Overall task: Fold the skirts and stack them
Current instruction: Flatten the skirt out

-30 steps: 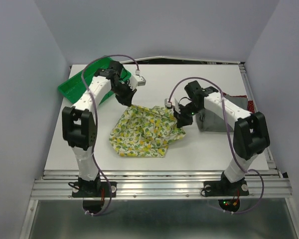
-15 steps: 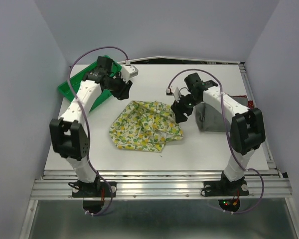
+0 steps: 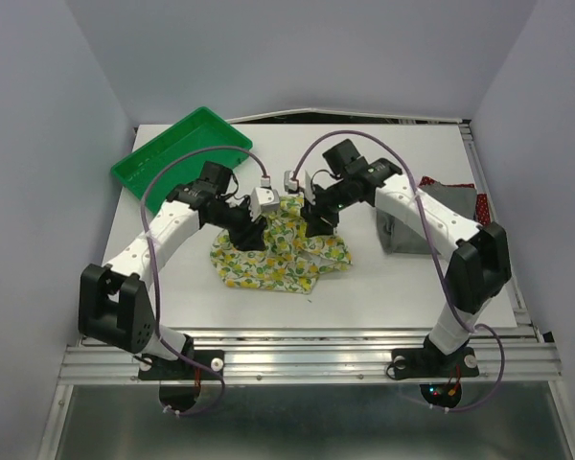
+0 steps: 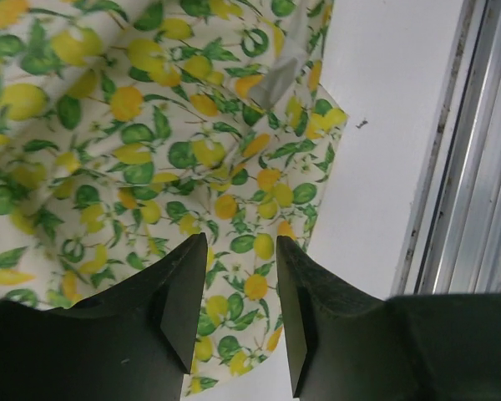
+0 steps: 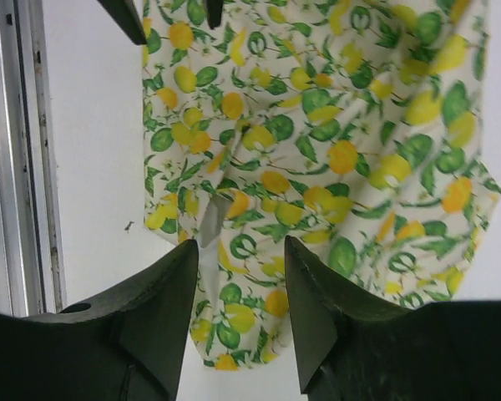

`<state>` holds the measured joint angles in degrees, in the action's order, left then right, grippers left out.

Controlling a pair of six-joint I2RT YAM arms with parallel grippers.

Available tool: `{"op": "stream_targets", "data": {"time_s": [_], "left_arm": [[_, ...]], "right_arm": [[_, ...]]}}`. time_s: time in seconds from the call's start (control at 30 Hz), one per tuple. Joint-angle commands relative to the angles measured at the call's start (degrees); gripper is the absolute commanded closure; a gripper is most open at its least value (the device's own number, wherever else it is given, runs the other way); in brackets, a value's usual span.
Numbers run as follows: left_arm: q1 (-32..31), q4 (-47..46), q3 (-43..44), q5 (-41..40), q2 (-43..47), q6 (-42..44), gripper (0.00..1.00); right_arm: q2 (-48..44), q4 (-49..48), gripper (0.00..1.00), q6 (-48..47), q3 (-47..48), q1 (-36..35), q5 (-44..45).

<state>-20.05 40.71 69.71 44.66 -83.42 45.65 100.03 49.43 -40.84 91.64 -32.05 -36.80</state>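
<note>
Left tool (image 4: 238,251) and right tool (image 5: 240,251) both hang with fingers spread well above the lemon-print skirt (image 3: 283,259), facing each other across the crumpled cloth with nothing caught between either pair. That skirt lies bunched near the middle of the white tabletop (image 3: 383,287), while the grey skirt (image 3: 407,230) sits in a compact heap just to its right, with a bit of the dark red skirt (image 3: 479,204) showing at its far edge. Off at the far left corner rests a green plastic tray (image 3: 168,158), well apart from the cloth.
</note>
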Motion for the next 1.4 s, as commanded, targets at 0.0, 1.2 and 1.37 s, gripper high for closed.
{"op": "stream_targets", "data": {"time_s": [0.0, 1.2, 1.37], "left_arm": [[1.15, -8.25, -5.8, 5.78, 8.24, 1.21, 0.5], [-14.74, -29.88, -23.04, -12.23, 12.42, 23.52, 0.56], [-16.59, -34.02, -24.62, -14.25, 9.15, 25.27, 0.55]], "right_arm": [[-0.1, -3.45, 0.49, -4.6, -3.12, -4.23, -2.94], [9.13, -9.62, 0.99, 1.82, 4.87, -8.82, 9.64], [9.31, -9.7, 0.99, 1.73, 3.64, -8.82, 9.99]]}}
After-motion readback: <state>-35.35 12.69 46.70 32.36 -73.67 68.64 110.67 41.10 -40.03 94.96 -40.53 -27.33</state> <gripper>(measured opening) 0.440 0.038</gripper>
